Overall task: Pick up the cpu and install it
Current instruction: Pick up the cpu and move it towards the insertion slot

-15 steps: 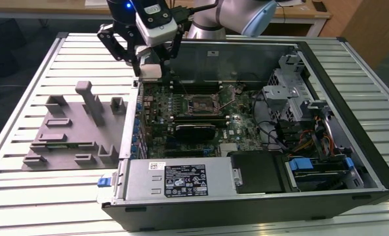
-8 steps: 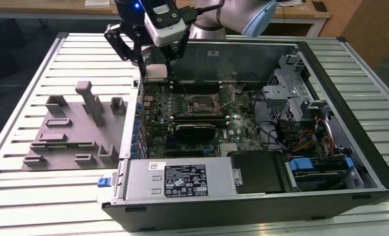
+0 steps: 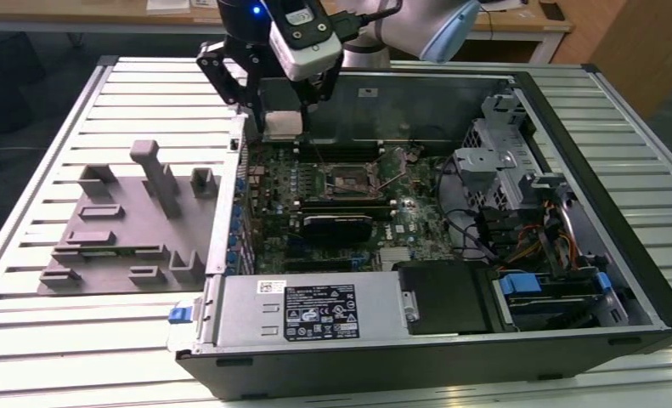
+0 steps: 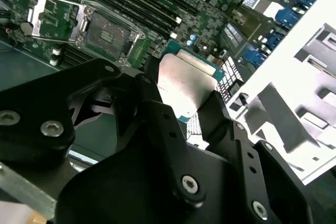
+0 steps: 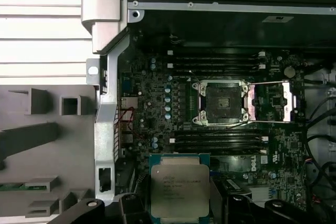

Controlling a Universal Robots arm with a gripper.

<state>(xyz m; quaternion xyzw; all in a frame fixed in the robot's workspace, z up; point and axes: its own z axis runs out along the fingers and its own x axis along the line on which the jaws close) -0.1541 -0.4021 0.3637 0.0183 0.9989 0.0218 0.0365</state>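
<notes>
My gripper (image 3: 281, 129) is shut on the cpu (image 5: 179, 190), a flat square chip with a silvery top plate and a blue-green rim. The black fingers (image 4: 149, 95) clamp it on two opposite sides in both wrist views. The exterior view puts the held cpu (image 3: 281, 126) above the motherboard's far corner, near the case wall on the exterior view's left. The black metal-framed socket (image 5: 224, 103) lies open on the green motherboard (image 5: 157, 103), a short way from the cpu, with its load plate (image 5: 270, 100) swung aside. The same socket (image 3: 352, 178) lies below and right of my gripper in the exterior view.
The open computer case (image 3: 607, 212) lies on a slatted metal table (image 3: 41, 340). A grey fixture with upright blocks (image 3: 132, 229) stands beside the case on the exterior view's left. The power supply (image 3: 302, 310), a drive cage (image 3: 500, 153) and cables (image 3: 517, 238) crowd the case.
</notes>
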